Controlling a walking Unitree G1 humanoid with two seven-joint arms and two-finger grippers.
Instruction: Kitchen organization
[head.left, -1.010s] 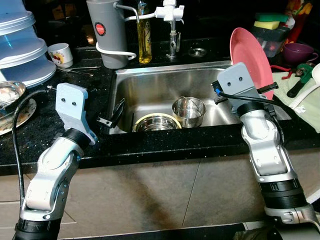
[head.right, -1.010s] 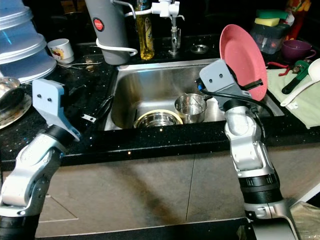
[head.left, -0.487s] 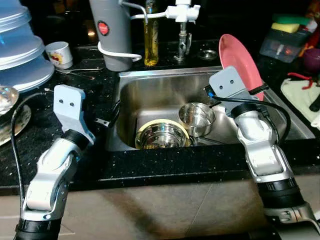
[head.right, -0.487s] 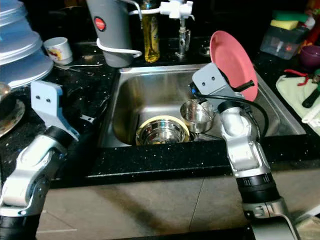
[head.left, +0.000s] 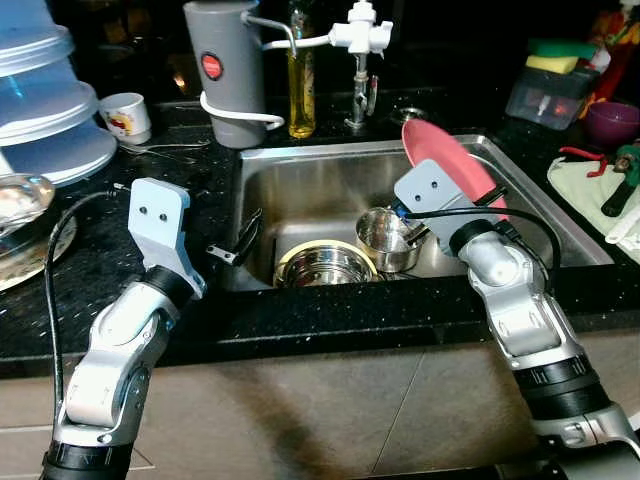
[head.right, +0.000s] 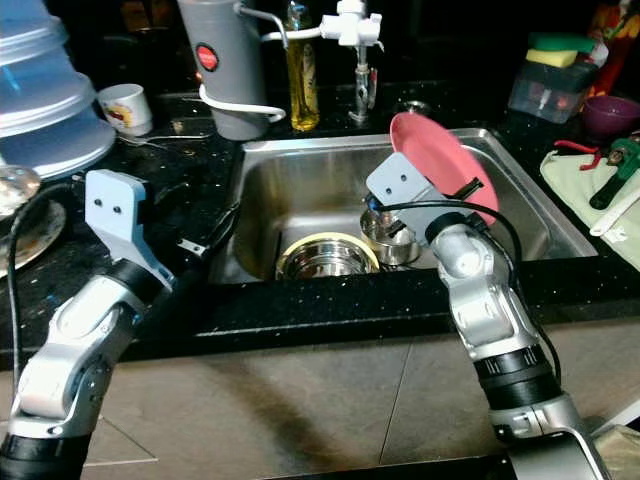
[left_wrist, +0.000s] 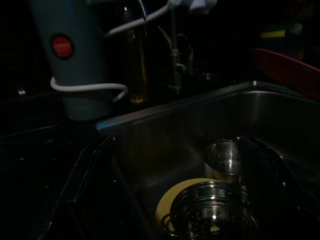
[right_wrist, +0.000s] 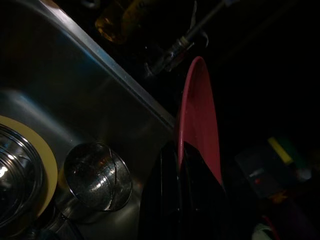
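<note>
One big black bench (head.left: 100, 240) runs in front of me, with a shiny sink (head.left: 300, 190) set into it. Stacked blue tubs (head.left: 40, 100) sit far to my left on the bench. Behind the sink stand a grey jug (head.left: 225, 70), a yellow bottle (head.left: 300, 75) and a white tap (head.left: 360, 30). My right end effector (right_wrist: 182, 165) is over the right side of the sink, and its two black fingers are squeezed onto the edge of a pink plate (head.left: 445, 170). I hold the plate up on its edge, tilted, above the sink floor. Down in the sink a steel bowl (head.left: 325, 270) sits on a yellow plate (head.left: 287, 262), and a small steel cup (head.left: 385, 240) stands just beside them. My left end effector (head.left: 240, 235) hangs at the left rim of the sink, touching nothing, and I cannot tell if it is open or closed. A small white mug (head.left: 127, 115) sits near the tubs.
</note>
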